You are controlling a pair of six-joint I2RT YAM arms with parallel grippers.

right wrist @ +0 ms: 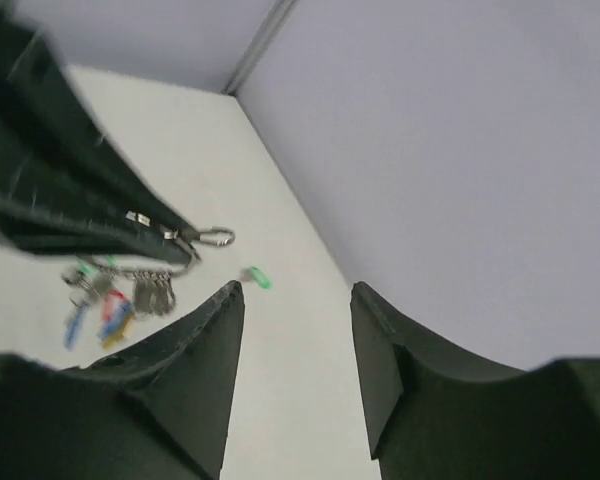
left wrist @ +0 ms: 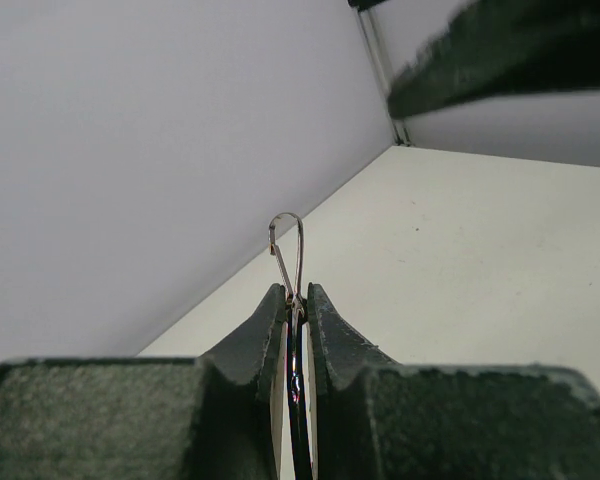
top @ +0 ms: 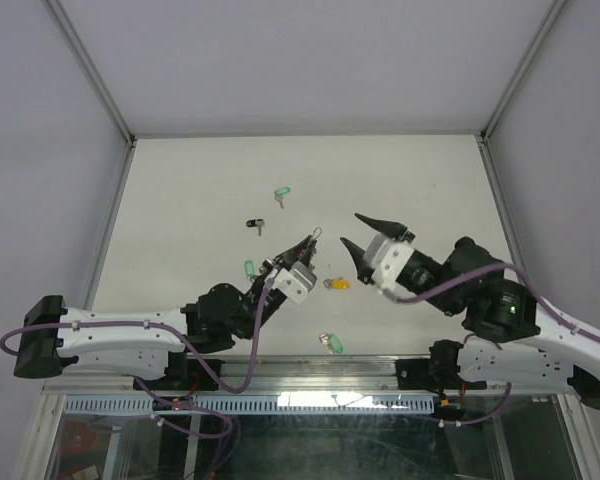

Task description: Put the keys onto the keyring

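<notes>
Where the left tool (left wrist: 296, 293) is clamped shut, the keyring (left wrist: 297, 385) stands edge-on between its jaws. A small wire clasp (left wrist: 288, 248) juts past the fingertips. A cluster of keys (right wrist: 120, 295) with blue, red and yellow tags hangs beneath that tool.

Loose on the table (top: 430, 180):
- the far green-tagged key (top: 283, 192), towards the back
- the black-tagged key (top: 255, 226), just nearer than the far green one
- the middle green-tagged key (top: 248, 267), beside the left arm
- the yellow-tagged key (top: 335, 283), between the two tools
- the near green-tagged key (top: 328, 342), by the front edge

The right tool (top: 349, 227) has its jaws wide apart and holds nothing. It is just right of the clasp, not touching it.
</notes>
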